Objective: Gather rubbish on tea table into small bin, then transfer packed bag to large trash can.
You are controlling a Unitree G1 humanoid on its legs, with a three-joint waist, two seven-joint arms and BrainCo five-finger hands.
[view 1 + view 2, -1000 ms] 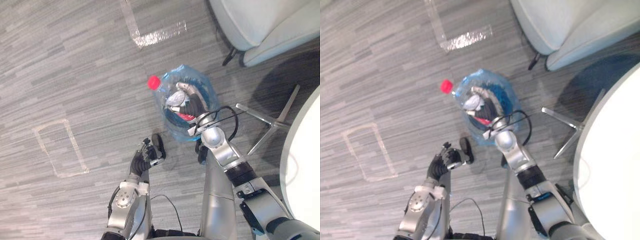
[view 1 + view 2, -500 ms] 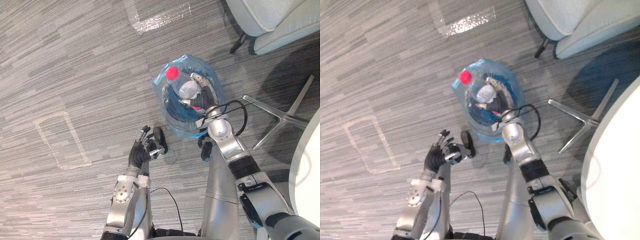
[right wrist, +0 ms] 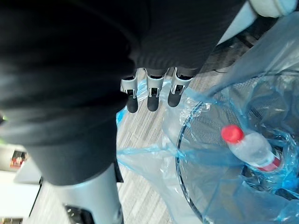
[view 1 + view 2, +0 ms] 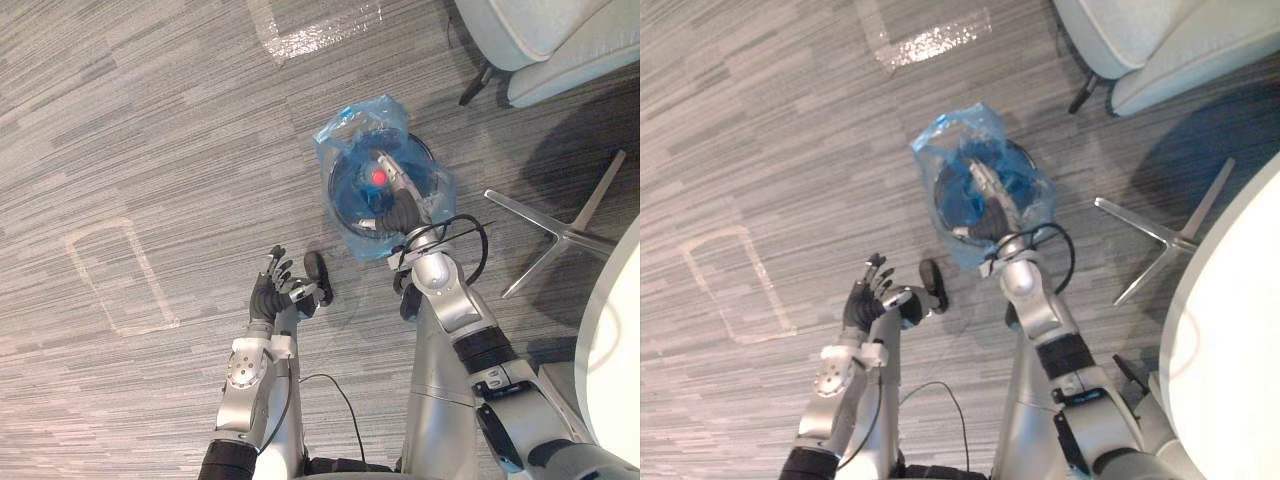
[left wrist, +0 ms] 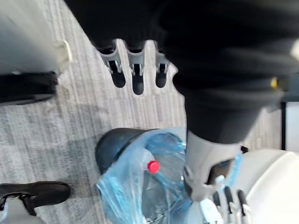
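Observation:
A small black mesh bin [image 4: 352,196] lined with a blue plastic bag [image 4: 350,125] stands on the grey floor. Inside it lies a clear bottle with a red cap [image 3: 247,148], the cap [image 4: 378,177] also showing from above. My right hand [image 4: 398,203] hovers over the bin's mouth, its fingers [image 3: 148,95] straight and holding nothing. My left hand [image 4: 272,293] is raised to the left of the bin, apart from it, with its fingers [image 5: 136,70] spread and empty. The bin and bag [image 5: 126,186] also show past the left hand.
A pale armchair [image 4: 550,40] stands beyond the bin at the right. A metal star-shaped base [image 4: 560,235] lies on the floor right of the bin, beside a white round table edge [image 4: 615,330]. Tape outlines [image 4: 120,275] mark the floor to the left.
The red-capped bottle, held at the bin's rim before, now lies inside the bag. My right hand has opened and let it go. The left hand rose slightly.

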